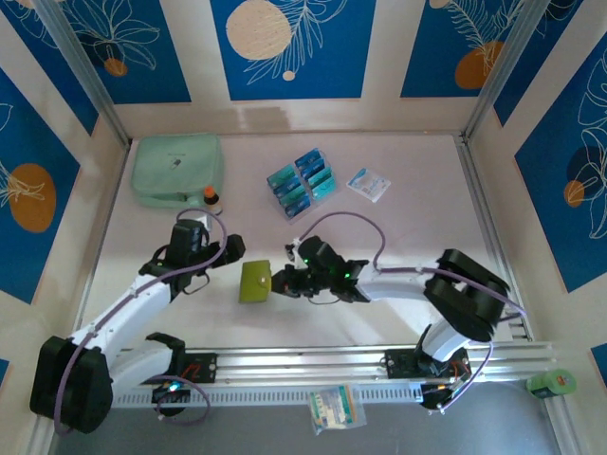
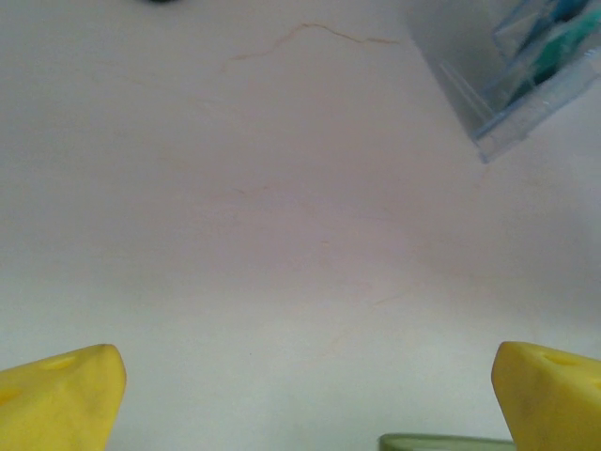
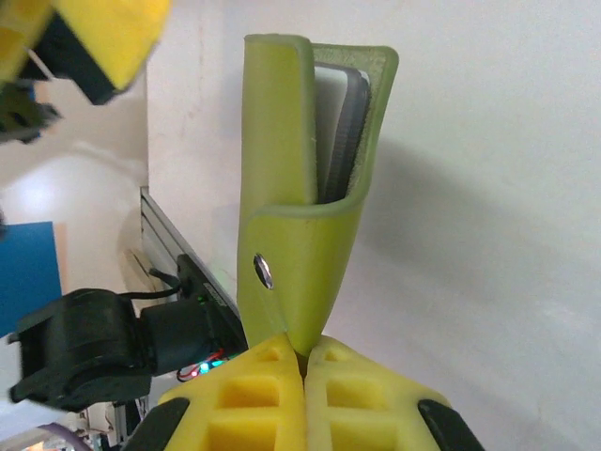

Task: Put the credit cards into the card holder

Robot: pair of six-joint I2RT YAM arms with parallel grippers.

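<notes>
Presently the right gripper (image 3: 305, 362) is clamped on the very edge of the holder (image 3: 291, 188), its jaws meeting on the flap just below the snap. The holder is held up off the table between the two grippers. The left gripper (image 1: 230, 252) hangs just beside it, jaws spread wide, holding nothing. The cards (image 1: 302, 182) sit in a clear stand (image 2: 451, 66) farther back, well apart from the holder.

Risk: the pinch takes only a thin lip of soft material, so the flap may slip free or the holder sag shut under a pull, closing the pockets to any card.

Surface: pale, smooth table (image 1: 398, 227) with faint hairline marks.

Enclosure: cream walls with blue leaf-print panels (image 1: 322, 66). A mint pouch (image 1: 177, 169) and a white packet (image 1: 368, 183) lie at the rear.
</notes>
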